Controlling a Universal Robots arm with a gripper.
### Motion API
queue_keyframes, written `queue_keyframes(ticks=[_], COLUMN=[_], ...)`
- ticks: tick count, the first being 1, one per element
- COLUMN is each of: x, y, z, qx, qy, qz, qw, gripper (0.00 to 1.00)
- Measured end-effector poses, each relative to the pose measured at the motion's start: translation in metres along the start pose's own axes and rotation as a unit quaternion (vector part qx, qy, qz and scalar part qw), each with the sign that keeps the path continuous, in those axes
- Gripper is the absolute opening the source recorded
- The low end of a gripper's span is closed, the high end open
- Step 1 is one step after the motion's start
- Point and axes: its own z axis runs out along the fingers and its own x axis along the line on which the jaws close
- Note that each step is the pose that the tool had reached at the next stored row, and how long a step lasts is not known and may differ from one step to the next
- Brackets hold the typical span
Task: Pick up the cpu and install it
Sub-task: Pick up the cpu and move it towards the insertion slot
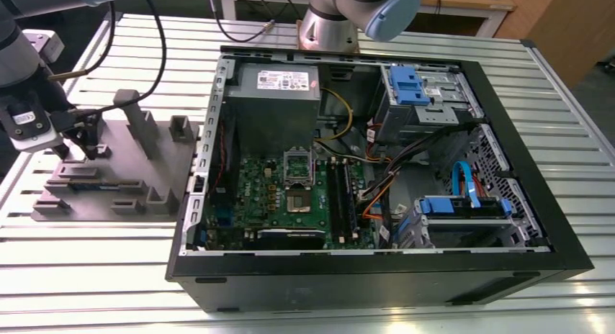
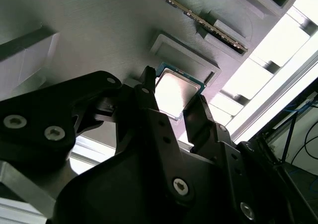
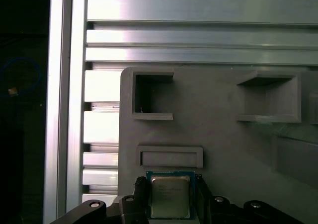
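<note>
The slatted metal counter point(image 1: 96, 276) carries everything. The biggest thing on it is the open black case point(image 1: 384, 280), which lies on its side toward the exterior view's right. On the exterior view's left, just beside the case, sits the grey tray point(image 1: 144, 161) with its raised posts and pockets. My arm point(image 1: 24, 53) reaches down over that tray's far left part. Inside the case, the grey power supply point(image 1: 279, 86) sits at the far end. The green motherboard point(image 1: 288, 197) lies below it on the case floor, and its metal socket point(image 1: 299, 167) stands well apart from me. My jaws are down at the tray, pinching the cpu point(image 3: 170, 196) between them. In both wrist views a black finger point(image 2: 149, 97) presses against each of two opposite edges of the chip point(image 2: 175, 91). The shiny silver top of the cpu faces up, and its thin rim shows along the free edges. It sits just beside a shallow rectangular pocket point(image 3: 170, 157) moulded into the tray. I cannot tell whether the cpu rests on the tray surface or is raised off it.
</note>
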Motion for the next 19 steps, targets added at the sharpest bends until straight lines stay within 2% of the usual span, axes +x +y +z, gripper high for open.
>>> queue_keyframes(ticks=[19], x=[0.0001], y=[0.0002], z=[-0.0052], qx=[0.0], qy=[0.0], qz=[0.0], qw=[1.0], gripper=[0.47])
